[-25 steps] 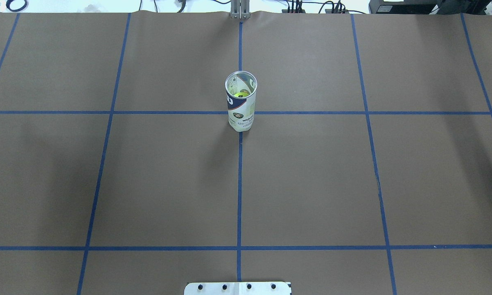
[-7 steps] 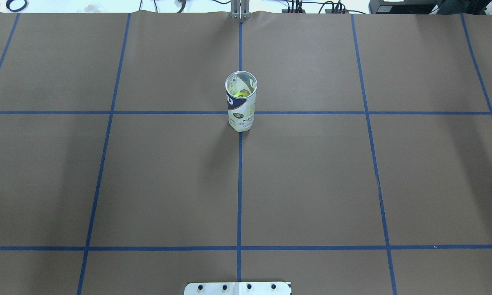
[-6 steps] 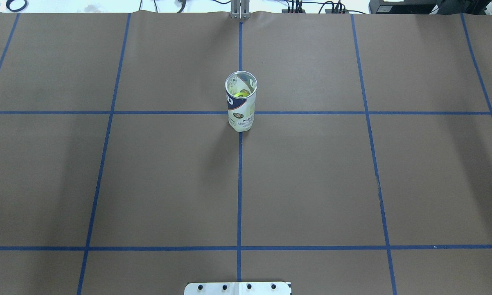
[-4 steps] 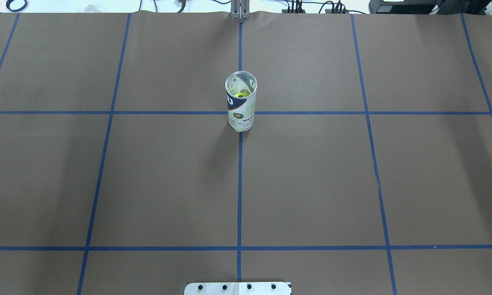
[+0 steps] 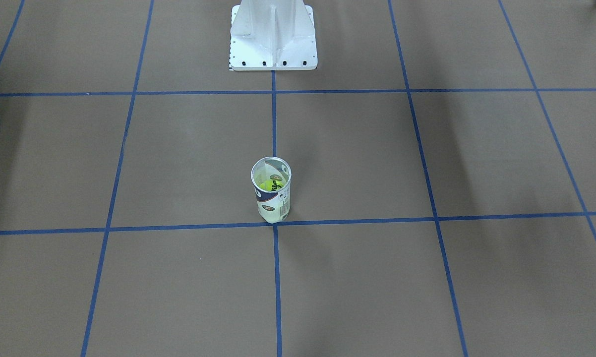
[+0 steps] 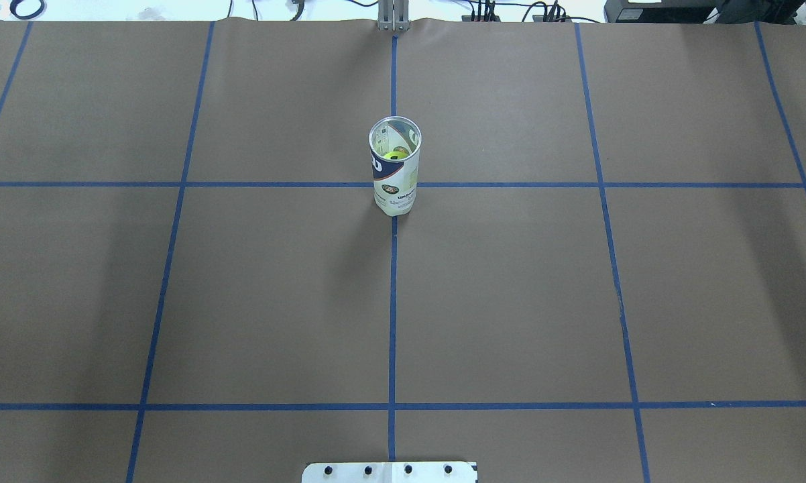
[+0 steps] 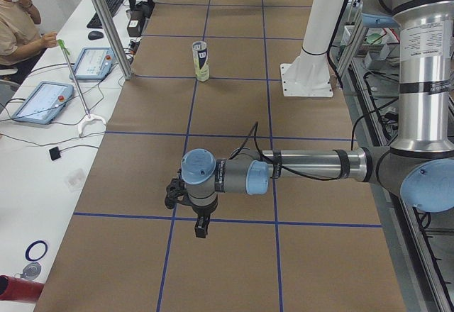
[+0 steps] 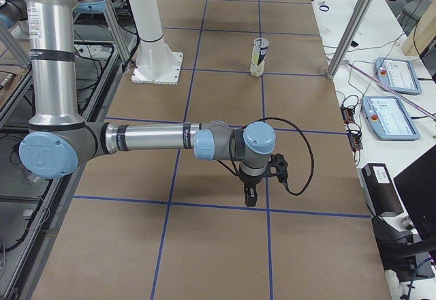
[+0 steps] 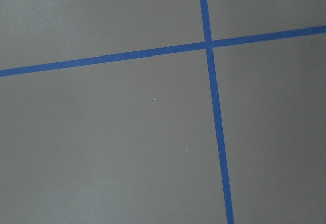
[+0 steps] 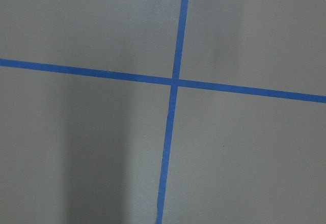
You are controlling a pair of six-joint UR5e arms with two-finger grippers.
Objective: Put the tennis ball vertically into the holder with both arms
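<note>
**Ball in holder, both arms parked clear**

Nearest the robot, the white pedestal base [image 6: 389, 471] sits at the tabletop [image 6: 242, 302] edge, on the centre tape line [image 6: 392, 302].

At the two ends of the tabletop, the arms reach out low and level. The left hand [image 7: 201, 225] and the right hand [image 8: 250, 194] point down at bare paper and tape crossings, each well apart from the holder. Only the side views show them, so I cannot tell how far either is open. No object shows beneath either wrist camera.

Farther out, the holder [image 6: 395, 178] stands upright and unsupported on the centre line, by a cross line. The tennis ball [image 6: 395, 155] is visible through its open mouth. It appears to sit low inside, though the label hides its exact depth.

Beyond it, cables [image 6: 483, 10] run along the far edge.

Judgement: insertion looks complete and the withdrawal done. No further handling seems called for. Any renewed approach should descend from above, since the light tube would tip at a side knock.
</note>
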